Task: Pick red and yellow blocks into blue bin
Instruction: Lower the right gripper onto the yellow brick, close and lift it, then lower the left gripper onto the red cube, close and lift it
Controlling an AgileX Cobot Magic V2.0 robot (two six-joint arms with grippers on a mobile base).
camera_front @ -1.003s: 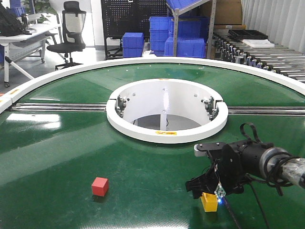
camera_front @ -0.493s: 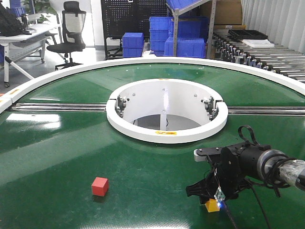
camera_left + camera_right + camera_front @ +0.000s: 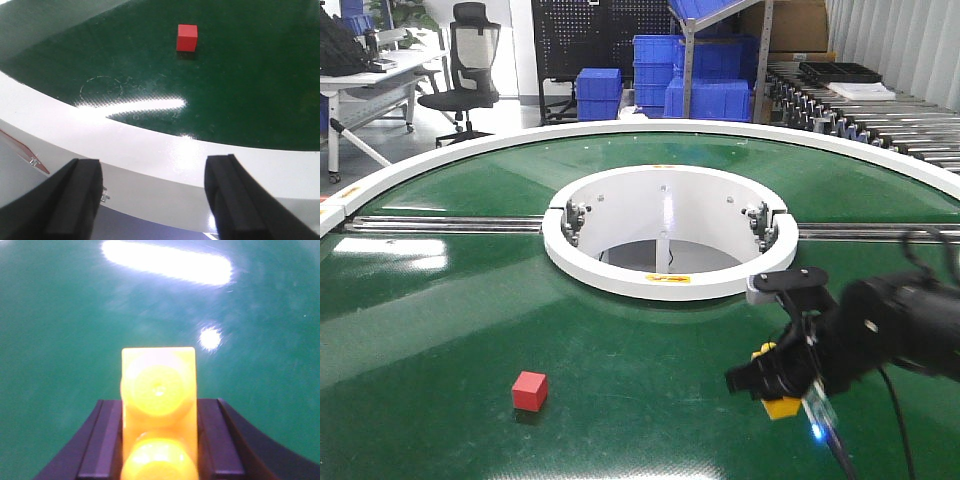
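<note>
**Clamping seen: yellow studded brick [image 3: 158, 390] held by right gripper [image 3: 772, 382]**

Most of the front view is filled by the green round table [image 3: 440, 330], with a white ring [image 3: 620, 280] set at its centre. The right arm [image 3: 900, 320] is seen blurred at about 4 o'clock from that ring, reaching in from the right edge. The left gripper [image 3: 155, 195] is shown only in its own wrist view. Its dark fingers are spread wide, nothing is held between them, and it is hung over the table's white rim [image 3: 150, 150].

The right gripper is found at 5 o'clock from the ring. Its jaws are closed against both long sides of the yellow studded brick, whose two round studs are turned towards the wrist camera. The brick is held clear of the green surface.

The red cube [image 3: 530, 390] is seen lying flat on the green surface at 7 o'clock from the ring, well apart from both grippers. In the left wrist view it is placed at about 12 o'clock.
</note>
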